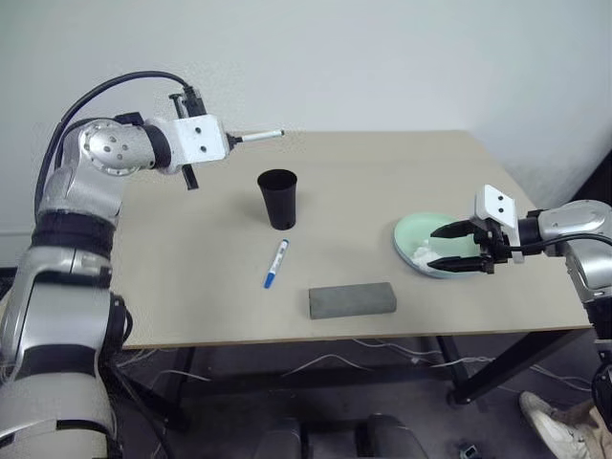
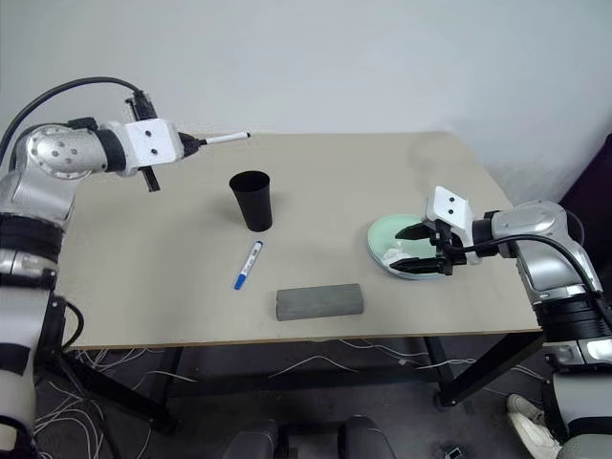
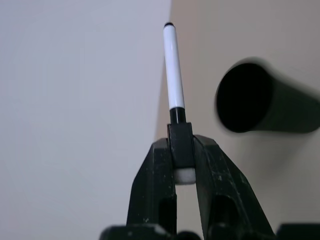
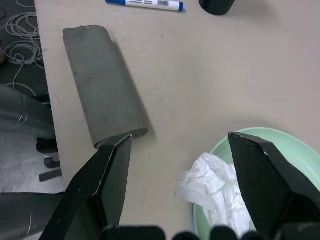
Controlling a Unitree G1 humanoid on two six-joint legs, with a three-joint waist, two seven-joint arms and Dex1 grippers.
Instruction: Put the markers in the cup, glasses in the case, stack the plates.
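My left gripper is raised above the table's back left, shut on the black cap of a white marker that points toward the right. In the left wrist view the marker sticks out past the fingers, with the black cup beside it. The cup stands upright mid-table. A blue-capped marker lies in front of it. The grey case lies closed near the front edge. The mint green plate sits on a light blue plate's rim. My right gripper is open over the plates' right side. The glasses are hidden.
A crumpled white tissue lies in the green plate, between my right gripper's fingers. The table's front edge runs just past the case. Cables lie on the floor under the table. A person's shoe shows at the lower right.
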